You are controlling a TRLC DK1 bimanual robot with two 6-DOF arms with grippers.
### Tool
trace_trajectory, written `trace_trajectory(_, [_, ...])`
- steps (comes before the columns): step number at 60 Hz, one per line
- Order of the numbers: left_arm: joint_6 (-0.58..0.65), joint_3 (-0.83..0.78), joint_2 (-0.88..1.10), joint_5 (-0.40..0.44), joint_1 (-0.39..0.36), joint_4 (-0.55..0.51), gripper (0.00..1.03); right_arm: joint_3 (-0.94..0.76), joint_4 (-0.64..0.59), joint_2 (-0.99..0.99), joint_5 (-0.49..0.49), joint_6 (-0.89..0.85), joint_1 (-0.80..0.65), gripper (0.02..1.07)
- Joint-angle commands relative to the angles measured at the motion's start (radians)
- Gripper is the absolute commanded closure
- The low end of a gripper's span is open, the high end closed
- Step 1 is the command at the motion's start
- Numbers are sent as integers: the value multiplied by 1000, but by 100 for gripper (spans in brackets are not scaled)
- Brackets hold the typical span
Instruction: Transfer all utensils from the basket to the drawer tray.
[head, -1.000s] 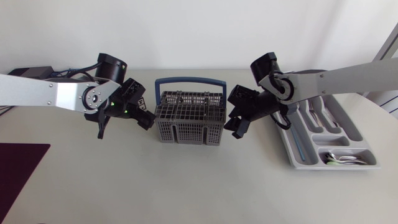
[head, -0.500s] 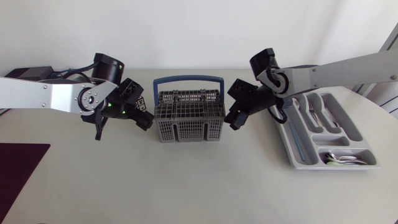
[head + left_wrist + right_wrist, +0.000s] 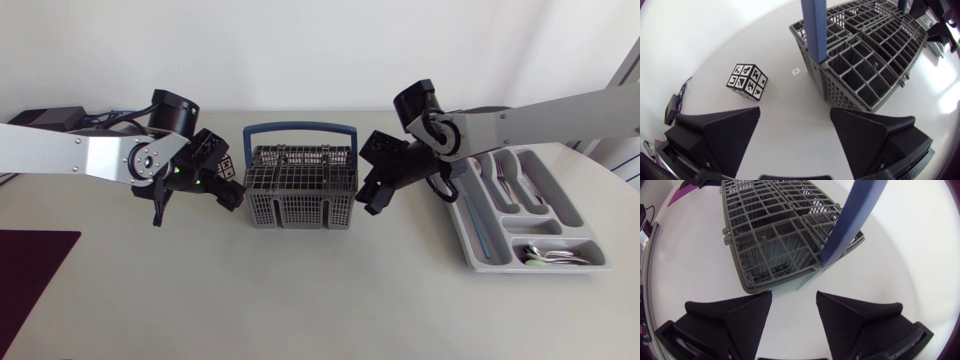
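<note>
Two grippers flank the grey basket; left gripper and right gripper both spread-fingered, holding nothing; basket compartments apparently empty; utensils lie in the drawer tray.

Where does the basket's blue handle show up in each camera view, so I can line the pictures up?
Head view: the blue handle arches above the grey basket, mid-table between both arms.
Left wrist view: one leg of the blue handle rises from the basket's near wall, ahead of the left gripper.
Right wrist view: one leg rises from the basket's near wall, ahead of the right gripper.
Shared landmark: the basket's grid top.
</note>
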Motion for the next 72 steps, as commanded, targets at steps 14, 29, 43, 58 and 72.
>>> trace_trajectory(14, [7, -4, -1, 19, -25, 10, 5, -14, 17, -20, 0, 32, 4, 41])
trace_trajectory(29, [12, -10, -12, 17, -22, 8, 5, -45, 46, -22, 28, 32, 4, 41])
trace_trajectory(43, [15, -22, -57, 17, 35, 4, 5, -103, 52, -57, 57, 23, -18, 6])
trace_trajectory(58, [-11, -62, -205, 19, 124, -1, 5, -191, 70, -226, 105, 26, -97, 6])
trace_trajectory(72, [-35, -119, -354, 19, 158, -7, 5, -263, 98, -392, 59, 51, -235, 6])
